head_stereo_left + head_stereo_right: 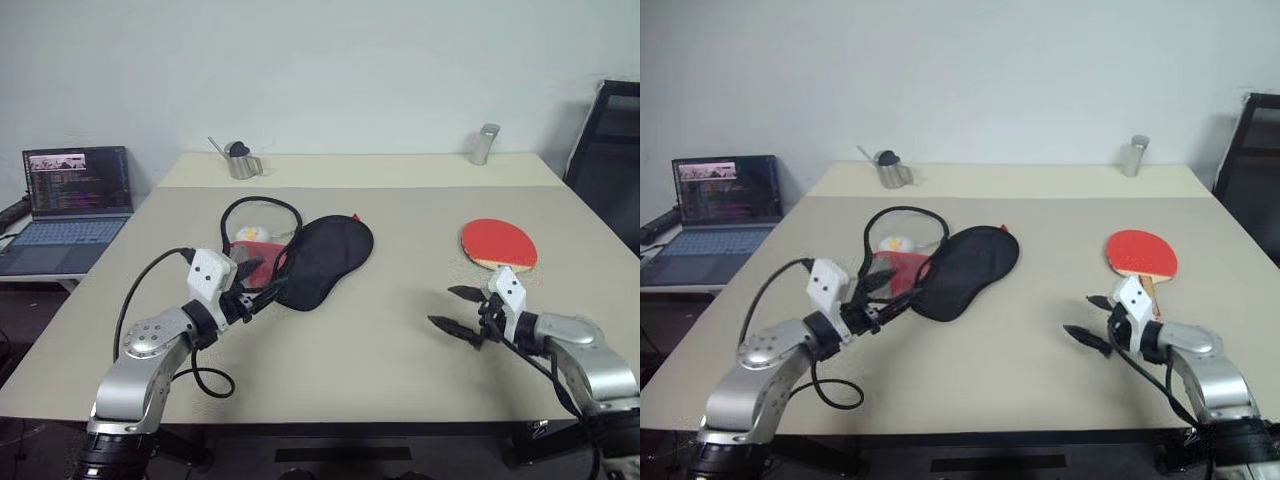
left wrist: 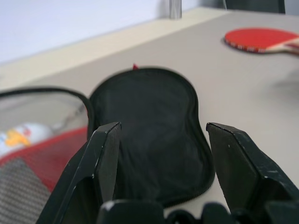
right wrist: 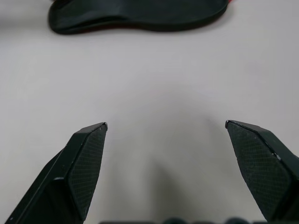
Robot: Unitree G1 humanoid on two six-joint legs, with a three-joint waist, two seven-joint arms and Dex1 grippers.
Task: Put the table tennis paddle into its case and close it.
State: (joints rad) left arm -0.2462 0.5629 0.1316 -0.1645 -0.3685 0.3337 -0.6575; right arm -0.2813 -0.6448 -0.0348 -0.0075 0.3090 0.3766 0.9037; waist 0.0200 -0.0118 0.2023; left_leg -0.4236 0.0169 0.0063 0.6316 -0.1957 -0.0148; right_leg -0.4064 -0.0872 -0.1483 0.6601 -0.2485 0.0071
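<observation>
The left gripper (image 1: 262,283) hovers with its fingers spread and empty at the near edge of the black case (image 1: 325,258), which lies unzipped mid-table with red lining showing. The right gripper (image 1: 458,310), jaws wide apart and holding nothing, hangs over bare table (image 1: 380,340). Just beyond it lies the table tennis paddle (image 1: 498,243), well apart from the case.

The left gripper (image 1: 268,283) covered the near edge of the case (image 1: 325,260), so whether a finger touched the fabric could not be told. At nine o'clock from the case, a small white-and-yellow object (image 1: 250,234) inside the open flap was too small to identify. The paddle's (image 1: 498,243) handle was partly hidden behind the right gripper (image 1: 458,310) mount.
</observation>
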